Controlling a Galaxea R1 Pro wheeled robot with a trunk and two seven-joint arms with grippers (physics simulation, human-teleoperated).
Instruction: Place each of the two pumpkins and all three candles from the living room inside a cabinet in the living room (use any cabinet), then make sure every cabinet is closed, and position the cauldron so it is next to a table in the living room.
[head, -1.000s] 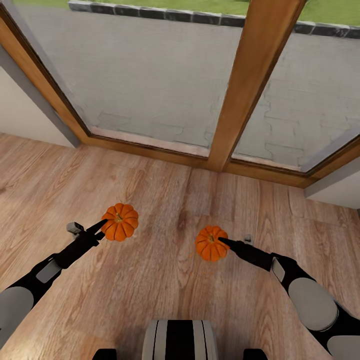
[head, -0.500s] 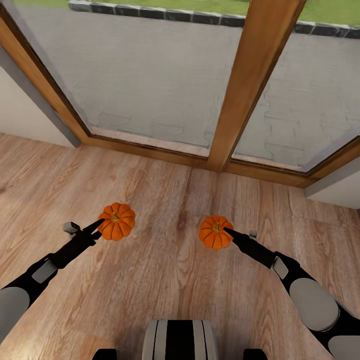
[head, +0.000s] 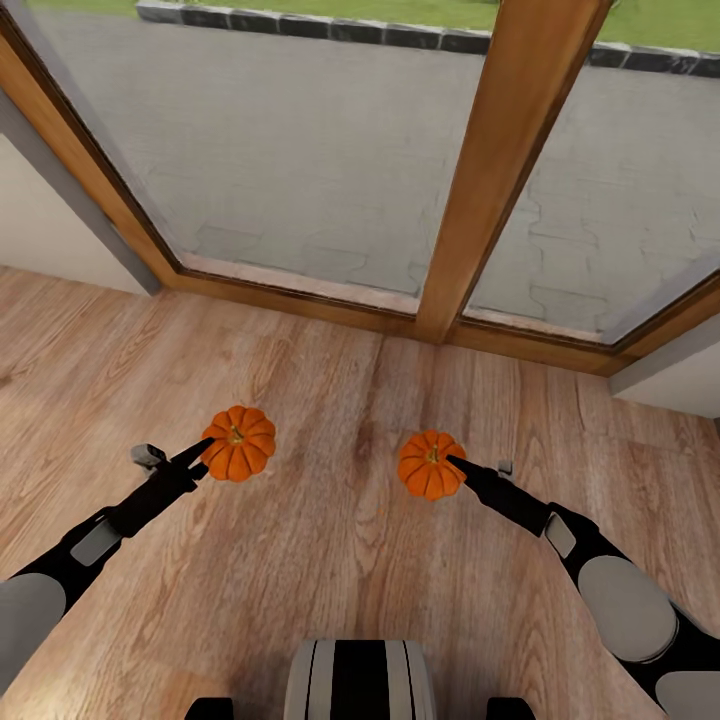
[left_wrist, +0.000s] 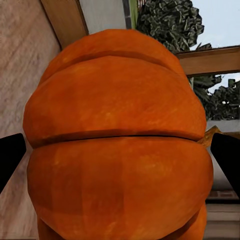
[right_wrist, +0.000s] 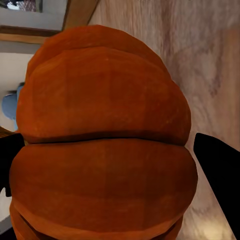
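Gripping one small ribbed orange pumpkin in each pincer, I face a wood-framed glass door (head: 480, 170) over plank flooring (head: 330, 560). My left gripper (head: 205, 452) clamps the pumpkin at ten o'clock (head: 240, 443); my right gripper (head: 452, 464) clamps the other pumpkin at two o'clock (head: 430, 464). Both are secured; stowing them, the candles, closing up and the cauldron all remain, I judge. Compared with a second ago, the left pumpkin sits slightly higher and the right one higher and further right.
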